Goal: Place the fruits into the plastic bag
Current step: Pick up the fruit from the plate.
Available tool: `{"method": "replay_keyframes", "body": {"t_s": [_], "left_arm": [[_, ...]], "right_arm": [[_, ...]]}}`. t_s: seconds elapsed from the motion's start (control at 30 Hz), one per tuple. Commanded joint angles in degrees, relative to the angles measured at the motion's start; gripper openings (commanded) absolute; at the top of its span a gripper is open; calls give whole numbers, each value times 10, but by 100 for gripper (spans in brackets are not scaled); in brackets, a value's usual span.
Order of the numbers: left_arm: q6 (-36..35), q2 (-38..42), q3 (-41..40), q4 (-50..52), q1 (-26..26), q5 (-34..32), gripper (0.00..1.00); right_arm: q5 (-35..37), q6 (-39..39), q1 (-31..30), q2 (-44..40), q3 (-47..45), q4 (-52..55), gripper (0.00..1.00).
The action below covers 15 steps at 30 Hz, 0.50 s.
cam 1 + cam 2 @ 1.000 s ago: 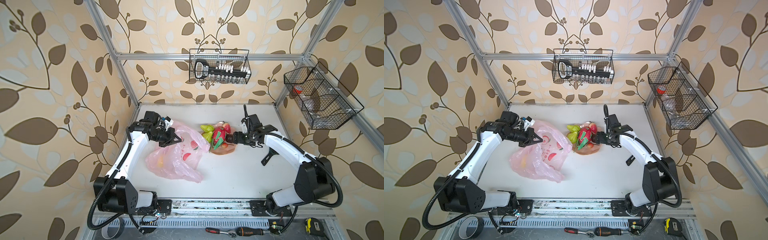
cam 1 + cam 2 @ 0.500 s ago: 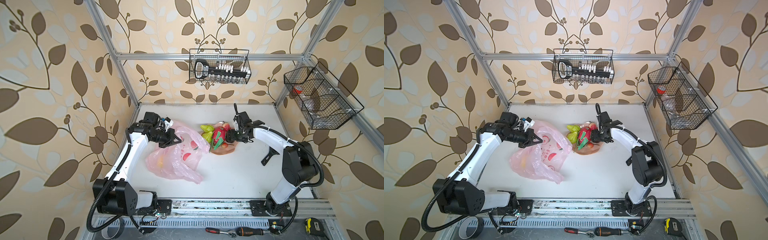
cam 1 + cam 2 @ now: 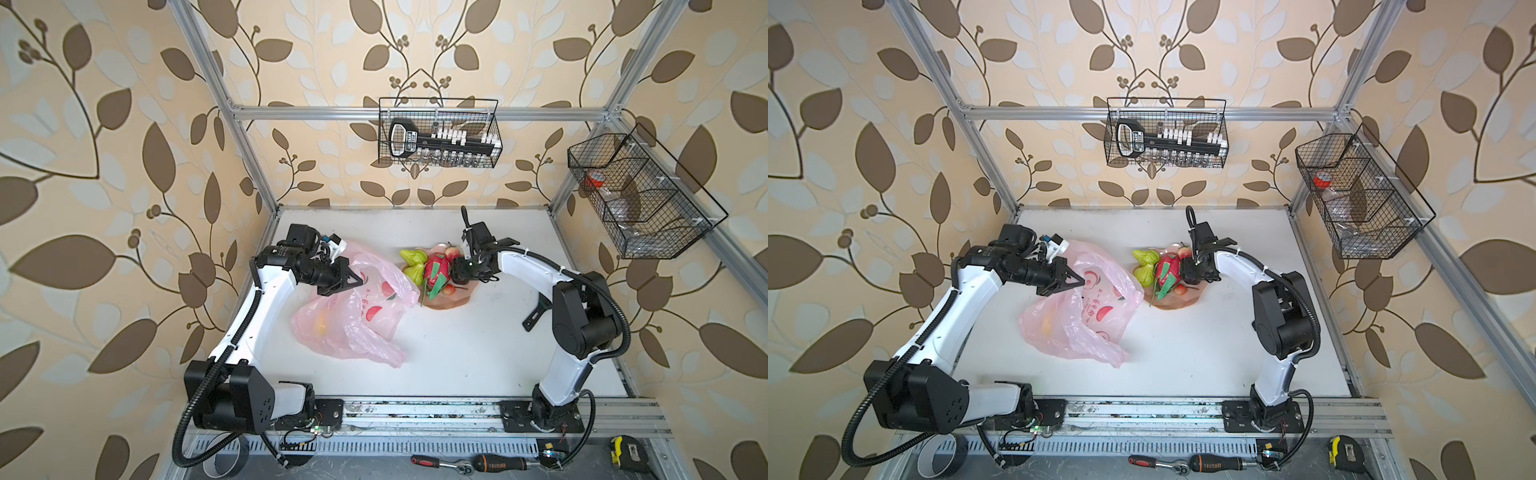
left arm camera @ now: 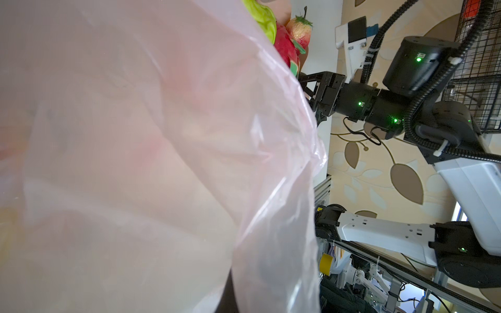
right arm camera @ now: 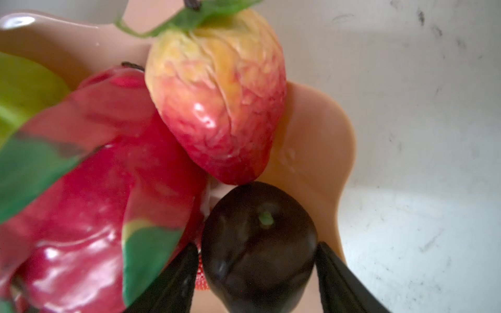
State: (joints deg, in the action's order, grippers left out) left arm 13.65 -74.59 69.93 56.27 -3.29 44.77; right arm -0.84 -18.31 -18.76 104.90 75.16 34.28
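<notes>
The pink plastic bag point(image 3: 353, 320) point(image 3: 1075, 320) lies left of centre with a yellow lemon point(image 3: 320, 328) showing through it. My left gripper point(image 3: 359, 282) point(image 3: 1081, 282) is shut on the bag's upper rim, and bag film point(image 4: 135, 162) fills the left wrist view. The other fruits sit heaped on a peach dish point(image 3: 449, 301): magenta dragon fruit point(image 3: 436, 268) point(image 5: 95, 189), green pears point(image 3: 411, 255), a red-yellow apple point(image 5: 217, 108). My right gripper point(image 3: 459, 274) point(image 5: 256, 271) is open, its fingers on either side of the dark purple fruit point(image 5: 257, 244), which rests on the dish.
A black bracket point(image 3: 536, 313) lies on the table beside the right arm. Wire baskets hang on the back wall point(image 3: 438, 133) and the right wall point(image 3: 640, 195). A ratchet and a screwdriver point(image 3: 478, 461) lie below the front rail.
My right gripper has moved left onto the dish and its jaws have narrowed round the dark purple fruit. The left gripper and the bag have stayed put.
</notes>
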Motion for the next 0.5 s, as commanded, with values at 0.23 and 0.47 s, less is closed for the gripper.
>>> {"method": "replay_keyframes", "body": {"t_s": [0.23,0.47], "left_arm": [[-5,11,4,4,4,17,0],[-7,10,2,3,3,17,0]], "right_arm": [[22,12,-6,-26,15,21,51],[13,3,0,-89,17,38,48]]}}
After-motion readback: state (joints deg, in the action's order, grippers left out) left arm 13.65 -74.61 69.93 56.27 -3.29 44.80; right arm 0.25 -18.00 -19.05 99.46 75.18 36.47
